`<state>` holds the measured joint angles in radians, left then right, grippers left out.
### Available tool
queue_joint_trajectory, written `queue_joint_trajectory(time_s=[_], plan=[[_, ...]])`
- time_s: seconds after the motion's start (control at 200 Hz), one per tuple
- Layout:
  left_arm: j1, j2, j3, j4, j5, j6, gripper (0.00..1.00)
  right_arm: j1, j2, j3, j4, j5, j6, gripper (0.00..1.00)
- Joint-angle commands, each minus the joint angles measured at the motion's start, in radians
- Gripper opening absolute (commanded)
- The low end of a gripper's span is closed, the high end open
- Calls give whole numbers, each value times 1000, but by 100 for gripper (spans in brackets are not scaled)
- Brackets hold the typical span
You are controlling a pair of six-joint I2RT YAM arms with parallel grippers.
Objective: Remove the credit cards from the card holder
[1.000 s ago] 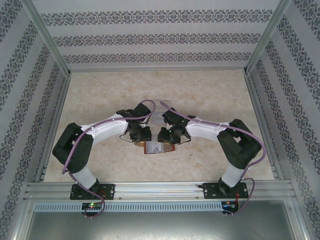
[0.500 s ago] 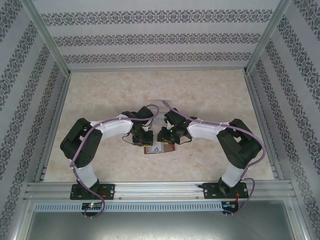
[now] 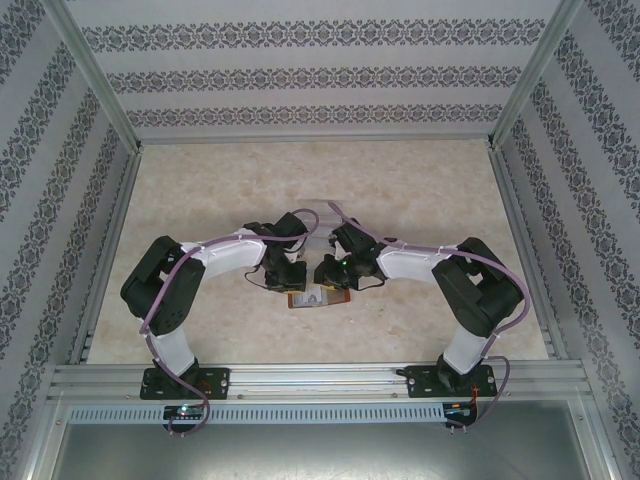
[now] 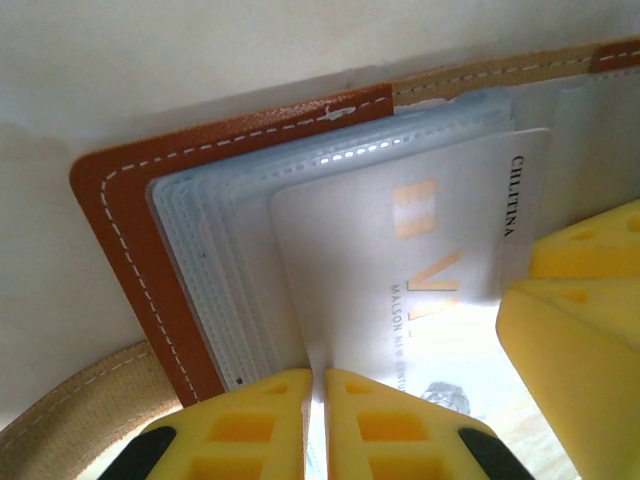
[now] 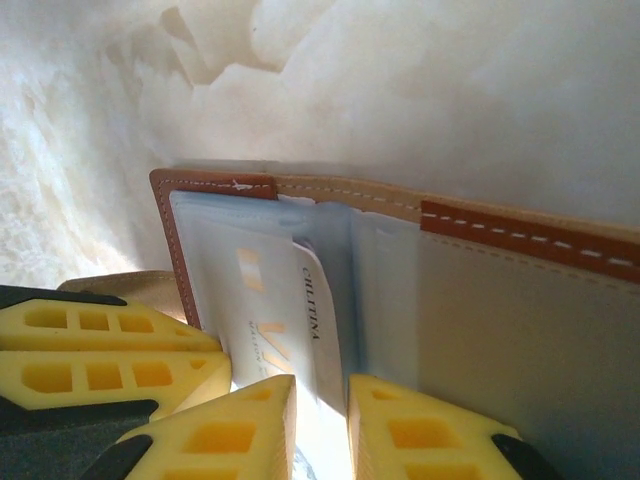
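Table (image 3: 400,180): the far half and both side strips are bare and open to passage, up to the walls (image 3: 320,75) closing its far, left and right edges. A frame rail (image 3: 320,375) bars the near edge.

Obstruction at centre, toward the near edge: left arm (image 3: 215,255) and right arm (image 3: 420,262) converge over the open card holder (image 3: 318,297), wrists close together. The left gripper (image 4: 317,380) is pinched onto the white card (image 4: 400,250). The right gripper (image 5: 320,385), jaws slightly apart, crowds the same leaf just beside it.

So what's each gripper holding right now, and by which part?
The left gripper pinches the white card by its exposed edge. The right gripper straddles that card, jaws apart; whether it grips cannot be told.
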<state>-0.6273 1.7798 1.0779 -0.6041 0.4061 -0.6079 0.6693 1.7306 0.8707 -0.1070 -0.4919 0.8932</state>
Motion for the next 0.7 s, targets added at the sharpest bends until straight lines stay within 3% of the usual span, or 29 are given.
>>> queue_joint_trajectory(time_s=[0.0, 0.39, 0.694], plan=[[-11, 43, -1, -38, -24, 22, 12, -7, -8, -13, 50, -29, 23, 21], [-11, 43, -6, -36, -25, 20, 12, -19, -19, -51, 103, -36, 42, 8], [-10, 41, -4, -46, -33, 22, 12, -50, -74, -66, -16, 49, -17, 0]])
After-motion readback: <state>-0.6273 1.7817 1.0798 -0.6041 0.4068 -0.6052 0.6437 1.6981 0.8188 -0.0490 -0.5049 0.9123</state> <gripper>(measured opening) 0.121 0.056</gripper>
